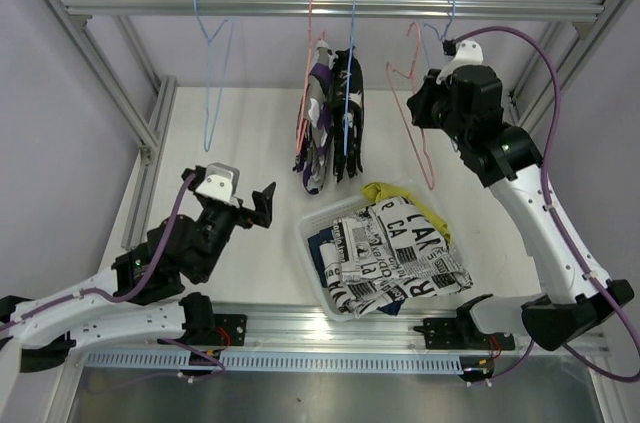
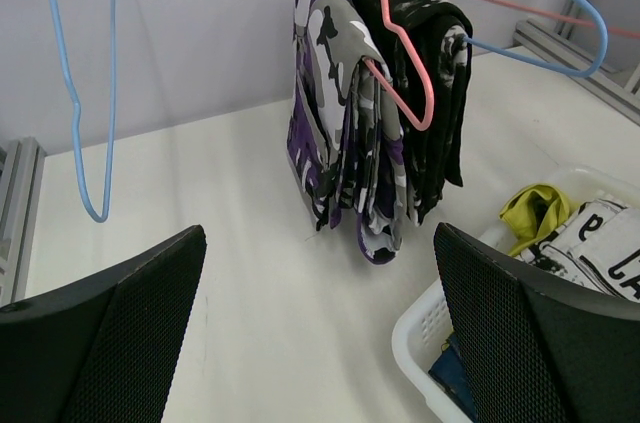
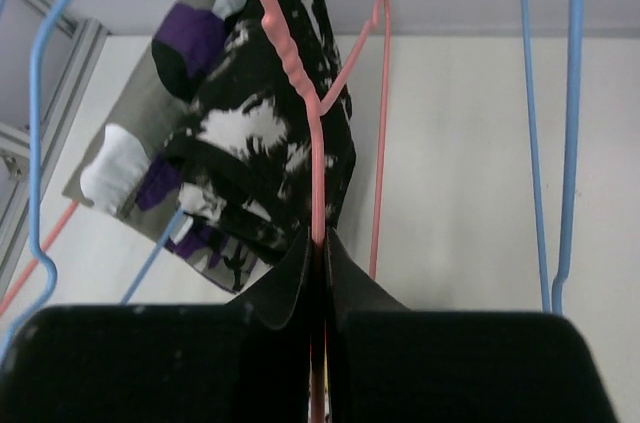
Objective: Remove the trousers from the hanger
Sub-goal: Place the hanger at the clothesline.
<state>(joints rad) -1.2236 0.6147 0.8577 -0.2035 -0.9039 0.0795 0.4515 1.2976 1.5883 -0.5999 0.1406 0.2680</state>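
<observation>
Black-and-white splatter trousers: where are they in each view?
Top external: black-and-white splatter trousers hang centre, under the rail.
Left wrist: upper centre-right.
Right wrist: upper left of centre, behind the pink hanger.
Shared landmark: purple patterned trousers hanging beside them.

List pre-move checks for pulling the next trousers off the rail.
1. Right gripper shut on the pink hanger: ok.
2. That hanger bare of trousers: ok.
3. Left gripper open and empty: ok.
4. Purple trousers and black-and-white trousers off their hangers: not ok, both hang on the rail.
5. Basket has room for two more pairs: cannot tell.
</observation>
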